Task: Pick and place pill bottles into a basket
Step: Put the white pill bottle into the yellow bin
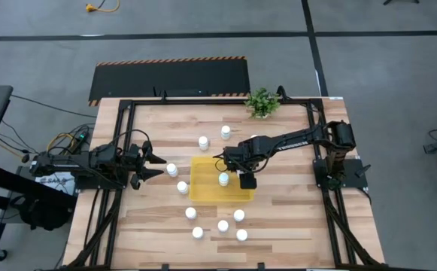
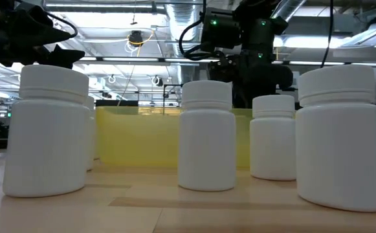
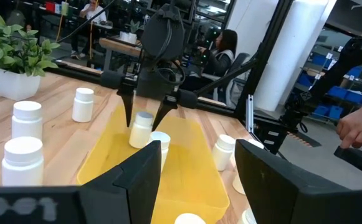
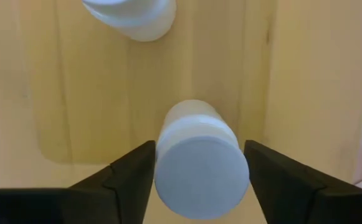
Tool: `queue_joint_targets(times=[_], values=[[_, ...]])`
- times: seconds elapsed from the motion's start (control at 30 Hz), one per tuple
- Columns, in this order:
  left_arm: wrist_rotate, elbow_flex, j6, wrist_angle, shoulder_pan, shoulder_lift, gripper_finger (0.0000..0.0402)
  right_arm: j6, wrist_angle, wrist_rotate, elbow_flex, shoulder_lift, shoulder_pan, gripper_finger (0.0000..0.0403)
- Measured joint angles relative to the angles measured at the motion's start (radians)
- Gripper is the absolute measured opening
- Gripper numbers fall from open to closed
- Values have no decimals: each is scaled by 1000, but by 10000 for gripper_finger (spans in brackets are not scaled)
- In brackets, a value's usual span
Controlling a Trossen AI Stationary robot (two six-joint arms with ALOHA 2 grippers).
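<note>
The right gripper (image 1: 223, 167) is hanging over the yellow basket (image 1: 203, 188), jaws closed around a white bottle (image 4: 199, 158). Loose bottles (image 1: 203, 141) are ringing the basket. The left gripper (image 1: 158, 166), half open and empty, is waiting over the left side of the table (image 1: 293, 218).

White pill bottles (image 1: 223, 225) stand scattered around the centre-frame yellow basket (image 1: 203, 188) (one bottle (image 1: 223, 179) upright inside).
</note>
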Motion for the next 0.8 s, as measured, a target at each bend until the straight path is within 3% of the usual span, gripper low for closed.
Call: queue_joint_targets(times=[0.8], values=[[0, 0, 0, 0, 0, 0, 194, -39, -44, -37, 55, 0, 0, 245]])
